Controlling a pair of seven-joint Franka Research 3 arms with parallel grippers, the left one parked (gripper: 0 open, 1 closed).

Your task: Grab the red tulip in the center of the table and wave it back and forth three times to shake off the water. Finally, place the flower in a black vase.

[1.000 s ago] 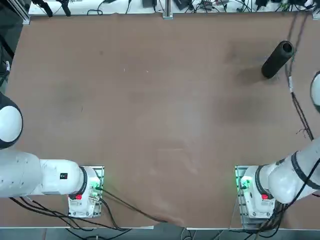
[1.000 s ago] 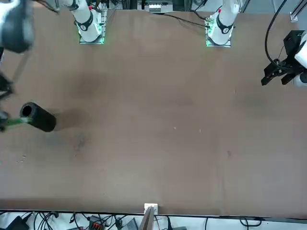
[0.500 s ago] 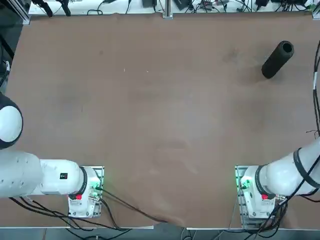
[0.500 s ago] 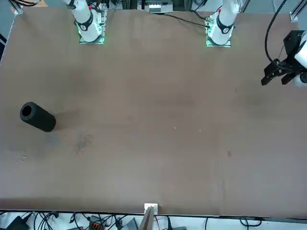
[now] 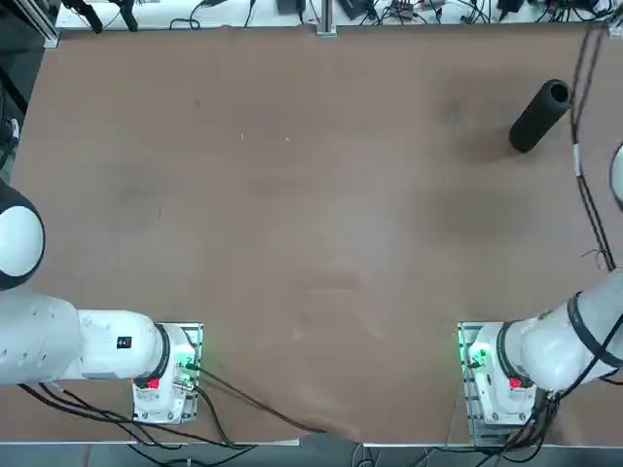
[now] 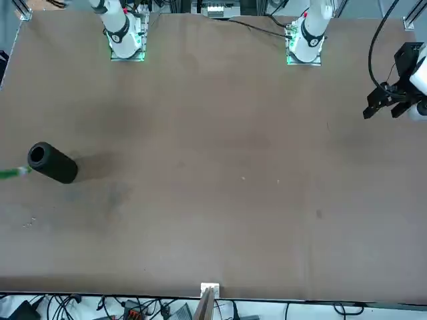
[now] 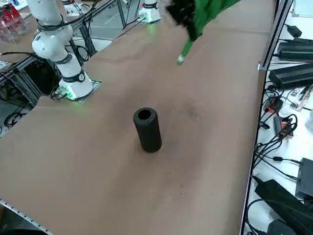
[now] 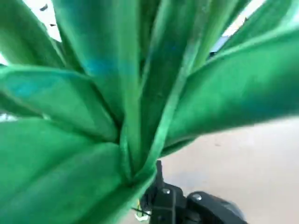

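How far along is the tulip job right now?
Picked up: the table centre is bare. In hand: the right gripper is shut on the red tulip, held in the air with its stem end above the table. Left: the black vase lies on its side with no flower in it.

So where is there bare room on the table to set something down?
Nearly all of the table is bare, from the arm bases to the far edge. The only clutter is the far right corner: the vase lies there, with the right gripper holding the tulip above.
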